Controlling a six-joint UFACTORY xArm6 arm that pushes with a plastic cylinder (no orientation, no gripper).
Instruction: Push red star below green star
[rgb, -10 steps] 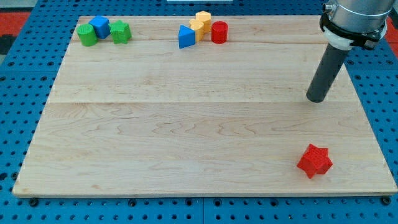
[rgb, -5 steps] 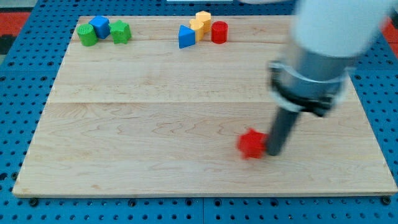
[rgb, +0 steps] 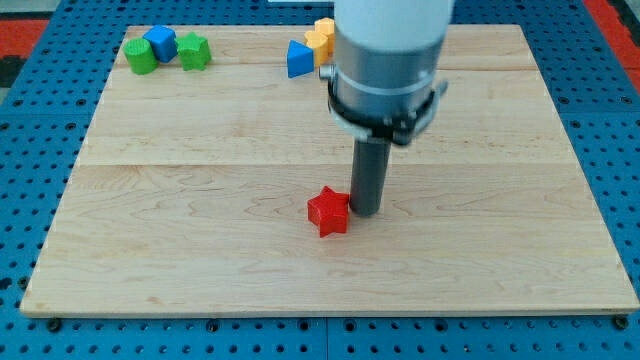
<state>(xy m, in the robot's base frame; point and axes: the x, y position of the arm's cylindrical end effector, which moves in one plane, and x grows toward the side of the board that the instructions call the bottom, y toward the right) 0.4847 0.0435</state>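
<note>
The red star (rgb: 328, 211) lies on the wooden board a little below its middle. My tip (rgb: 364, 211) is at the star's right side, touching it or nearly so. The green star (rgb: 194, 51) sits at the view's top left, far from the red star, with a blue block (rgb: 159, 43) and a round green block (rgb: 140, 56) to its left.
A blue triangular block (rgb: 298, 59) and a yellow block (rgb: 320, 35) sit at the top middle, partly behind the arm (rgb: 388, 60). The red cylinder seen earlier is hidden by the arm. The board's edge (rgb: 320, 310) runs along the view's bottom.
My tip swung from the right side down behind the red star and has pushed it left across the board from the bottom right to near the middle.
</note>
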